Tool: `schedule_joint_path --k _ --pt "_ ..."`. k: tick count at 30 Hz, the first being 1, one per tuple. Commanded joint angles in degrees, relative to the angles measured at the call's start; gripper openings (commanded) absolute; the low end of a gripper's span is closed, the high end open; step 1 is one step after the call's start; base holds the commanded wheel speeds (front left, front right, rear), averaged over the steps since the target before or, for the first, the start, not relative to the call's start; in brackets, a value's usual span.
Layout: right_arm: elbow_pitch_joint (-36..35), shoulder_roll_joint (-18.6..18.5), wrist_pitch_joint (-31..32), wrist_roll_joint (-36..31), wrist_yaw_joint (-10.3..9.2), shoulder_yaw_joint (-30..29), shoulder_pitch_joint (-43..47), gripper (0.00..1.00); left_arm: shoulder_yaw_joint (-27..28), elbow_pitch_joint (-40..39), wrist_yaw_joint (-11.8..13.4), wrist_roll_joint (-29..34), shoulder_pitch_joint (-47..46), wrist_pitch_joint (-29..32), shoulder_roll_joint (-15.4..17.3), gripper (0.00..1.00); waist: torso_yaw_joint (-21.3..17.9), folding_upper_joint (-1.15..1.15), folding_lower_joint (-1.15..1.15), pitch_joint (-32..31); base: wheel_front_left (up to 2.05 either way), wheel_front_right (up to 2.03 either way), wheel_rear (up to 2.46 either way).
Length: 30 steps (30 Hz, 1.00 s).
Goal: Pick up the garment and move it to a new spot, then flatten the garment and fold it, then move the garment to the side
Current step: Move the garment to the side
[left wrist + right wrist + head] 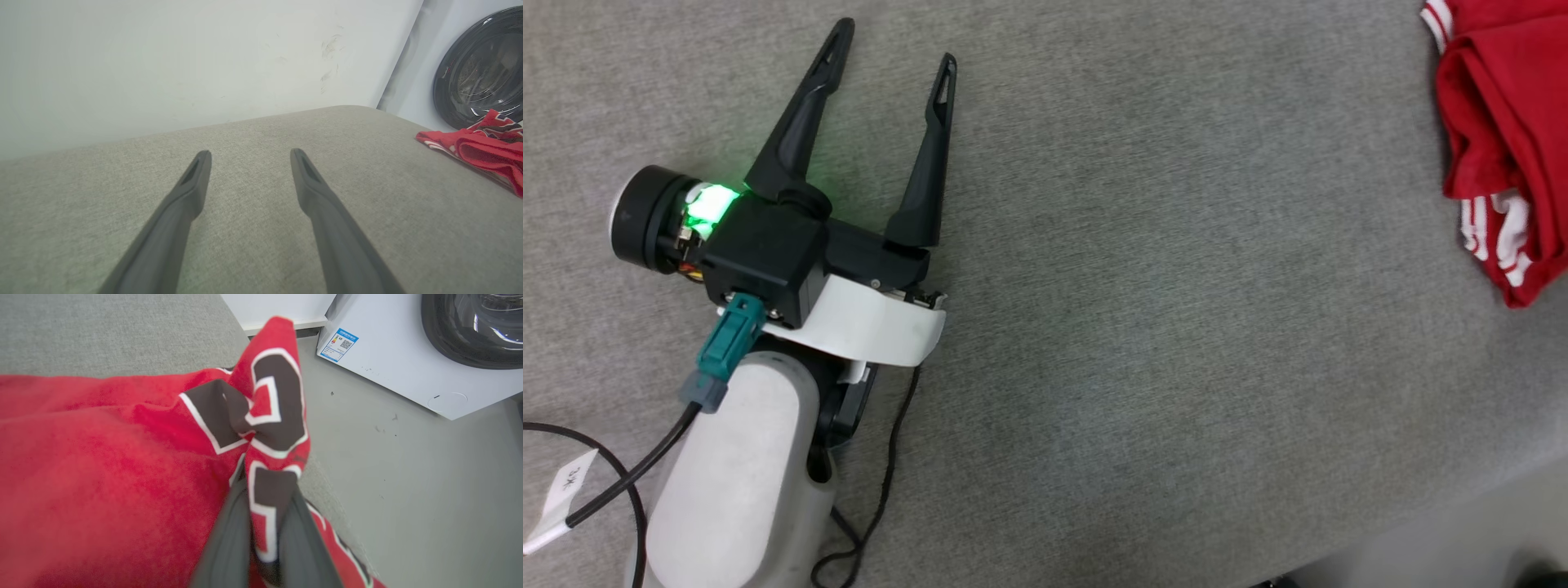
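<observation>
**Garment pinched at the right edge, open surface to its left**

The garment is seen bunched at the far right of the grey padded surface, with a striped white sleeve trim turned toward the middle. In the head view the heap runs from the top to roughly halfway down that side, though its full extent is cut off by the frame.

A fold of the printed face is clamped between the closed fingers of the right gripper; black, white-outlined lettering is drawn up into a peak just beyond the fingertips. The right arm is therefore judged the nearer one, and the one by which the carry is to be made.

The left gripper is held with its fingers spread wide and nothing between them, low over the bare surface. The garment lies to its right, well apart.

Between the two, a broad stretch of surface is left free, and this is judged the natural room for a new spot. On the other side the surface edge is close: the floor and a washing machine are seen just past the cloth, so a pull that way risks the fabric being dragged over the edge.
</observation>
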Motion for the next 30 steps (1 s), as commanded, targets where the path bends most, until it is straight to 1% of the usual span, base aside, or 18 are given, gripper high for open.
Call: schedule_joint_path --k 1,4,7,9,12,14,15,18,22,30 --pt "2.7 0.6 -2.3 -2.2 -0.06 -1.7 -1.3 1.00 -0.3 0.2 -0.1 0.1 -0.7 -0.2 0.0 1.00 0.7 0.00 -0.01 0.4 0.00 0.00 0.00" --pt "5.7 0.0 -6.0 -5.4 -0.07 -4.5 -2.0 1.00 -0.3 0.7 0.1 -0.3 -0.2 -0.6 0.0 1.00 0.9 0.00 -0.01 -0.3 0.00 0.00 0.00" --pt "6.8 -0.2 -8.7 -8.1 -0.06 -6.7 -2.0 1.00 -0.1 1.5 0.5 -0.7 1.0 -1.5 -0.1 1.00 1.0 0.00 -0.01 -2.1 0.00 0.00 0.00" --pt "6.2 -0.1 -9.9 -9.8 -0.07 -7.6 -1.2 1.00 0.2 2.3 0.8 -1.1 2.0 -2.3 -0.1 1.00 1.0 0.00 -0.01 -3.8 0.00 0.00 0.00" --pt "3.9 1.4 -10.8 -11.8 -0.06 -8.3 1.1 1.00 1.0 3.4 1.7 -2.1 4.1 -3.8 -0.6 1.00 1.1 0.00 -0.01 -7.0 0.00 0.00 0.00" --pt "1.2 2.5 -11.0 -12.7 -0.07 -8.2 3.0 1.00 1.7 4.4 2.3 -3.0 5.9 -4.8 -0.7 1.00 1.3 0.00 -0.01 -9.4 0.00 0.00 0.00" --pt "1.2 2.5 -11.0 -12.7 -0.07 -8.2 3.0 1.00 1.7 4.4 2.3 -3.0 5.9 -4.8 -0.7 1.00 1.3 0.00 -0.01 -9.4 0.00 0.00 0.00" --pt "-5.1 5.2 -11.1 -12.9 -0.06 -7.1 7.2 1.00 2.9 5.9 3.3 -4.4 9.0 -6.4 -1.2 1.00 1.8 0.00 -0.01 -13.1 0.00 0.00 0.00" --pt "-13.3 8.4 -11.1 -10.7 -0.07 -4.2 14.9 1.00 4.1 7.6 4.5 -6.3 12.5 -8.2 -2.3 1.00 3.3 0.00 -0.01 -17.5 0.00 0.00 0.00" --pt "-27.3 11.9 -10.4 -3.4 -0.06 2.6 28.8 1.00 5.8 10.2 5.8 -8.7 18.0 -10.2 -3.8 1.00 7.6 0.00 -0.01 -23.6 0.00 0.00 0.00"
